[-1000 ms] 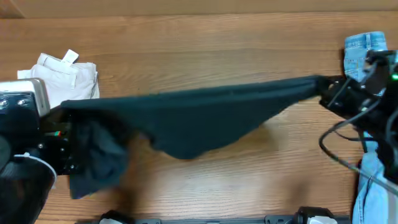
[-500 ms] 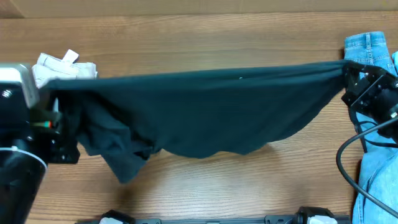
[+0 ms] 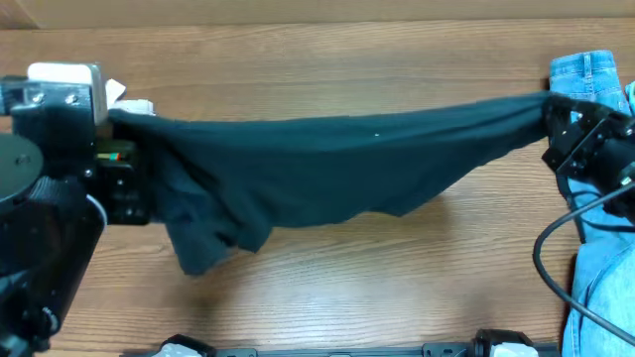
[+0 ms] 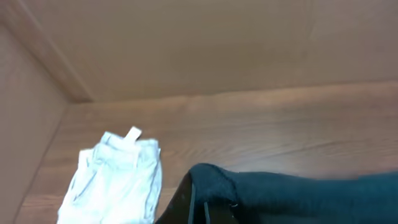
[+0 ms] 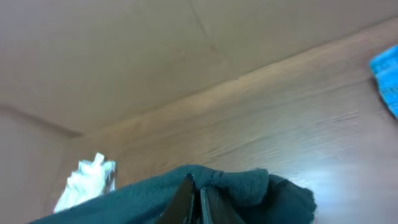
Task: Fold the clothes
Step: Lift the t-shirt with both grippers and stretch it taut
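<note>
The clothes (image 3: pixel 327 164), a very dark navy T-shirt, hang stretched in the air across the table between both arms, the lower part sagging towards the left. My left gripper (image 3: pixel 124 119) is shut on the shirt's left end; its wrist view shows dark cloth (image 4: pixel 292 196) bunched over the shut fingers (image 4: pixel 200 208). At the far right, my right gripper (image 3: pixel 549 109) is shut on the other end, with fabric (image 5: pixel 236 186) wrapped round its closed fingertips (image 5: pixel 198 199). No lettering shows.
Beige folded shorts (image 3: pixel 134 104) with a white tag lie at the back left, mostly hidden behind the left arm, and show partly in the left wrist view (image 4: pixel 115 180). Light blue jeans (image 3: pixel 585 79) lie along the right edge under the right arm. A cable (image 3: pixel 556 248) loops there.
Both arms have carried the shirt towards the back of the table, the left one furthest. The shirt was pulled wider and tauter, then sagged a little on the left.
</note>
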Controlling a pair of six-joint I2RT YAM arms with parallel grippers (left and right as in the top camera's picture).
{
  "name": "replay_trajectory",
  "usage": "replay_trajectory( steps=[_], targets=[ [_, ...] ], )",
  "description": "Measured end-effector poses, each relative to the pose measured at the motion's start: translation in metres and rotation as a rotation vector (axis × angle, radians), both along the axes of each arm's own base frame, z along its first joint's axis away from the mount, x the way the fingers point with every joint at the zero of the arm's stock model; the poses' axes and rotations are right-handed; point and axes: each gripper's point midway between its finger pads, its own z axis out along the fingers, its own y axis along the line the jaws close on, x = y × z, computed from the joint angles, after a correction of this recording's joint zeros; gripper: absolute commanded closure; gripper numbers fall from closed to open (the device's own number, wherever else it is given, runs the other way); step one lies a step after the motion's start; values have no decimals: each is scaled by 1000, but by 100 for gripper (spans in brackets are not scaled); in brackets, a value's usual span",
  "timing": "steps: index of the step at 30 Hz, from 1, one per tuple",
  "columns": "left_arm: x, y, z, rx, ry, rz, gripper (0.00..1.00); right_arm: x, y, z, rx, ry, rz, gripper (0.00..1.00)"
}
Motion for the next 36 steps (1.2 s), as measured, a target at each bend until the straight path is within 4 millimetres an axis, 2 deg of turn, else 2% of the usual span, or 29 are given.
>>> replay_trajectory(
  steps=[1,3,7,9,11,13,14,15,16,17,18,20,22,25,29,31,33,36],
  targets=[
    [-6,2,0,1,0,-1,96,-3,1,-1,-9,3,12,96],
    [-21,5,13,-27,-55,-17,96,-11,4,11,-27,-47,33,96],
    [-56,22,39,-71,-193,0,96,-32,7,58,-32,-242,29,96],
    [-60,27,46,-71,-230,15,96,-35,7,68,-11,-280,19,96],
    [-41,20,55,-56,-254,8,96,-10,7,76,15,-306,21,96],
    [-2,4,56,-15,-237,-10,96,37,7,69,39,-279,40,96],
    [20,-5,51,11,-212,-16,96,67,9,52,58,-221,62,96],
    [39,-12,43,37,-183,-24,96,83,11,36,73,-167,78,96],
    [60,-20,28,72,-122,-36,96,103,13,8,93,-76,95,96],
    [76,-27,6,109,-44,-46,96,112,15,-16,107,1,105,96],
    [84,-31,-8,131,11,-54,96,113,16,-26,108,37,114,96],
    [84,-32,-24,153,75,-66,96,100,17,-26,97,47,123,96],
    [67,-26,-20,149,67,-65,96,72,19,-6,77,-9,130,96],
    [11,-4,4,109,-22,-55,96,12,23,39,44,-166,136,96],
    [-59,24,33,45,-178,-43,96,-45,22,78,7,-332,109,96],
    [-90,36,42,15,-248,-38,96,-60,22,87,3,-375,101,96],
    [-101,40,45,2,-276,-35,96,-64,23,90,4,-388,101,96],
    [-96,39,45,5,-273,-31,96,-59,22,88,5,-374,97,96]
  ],
)
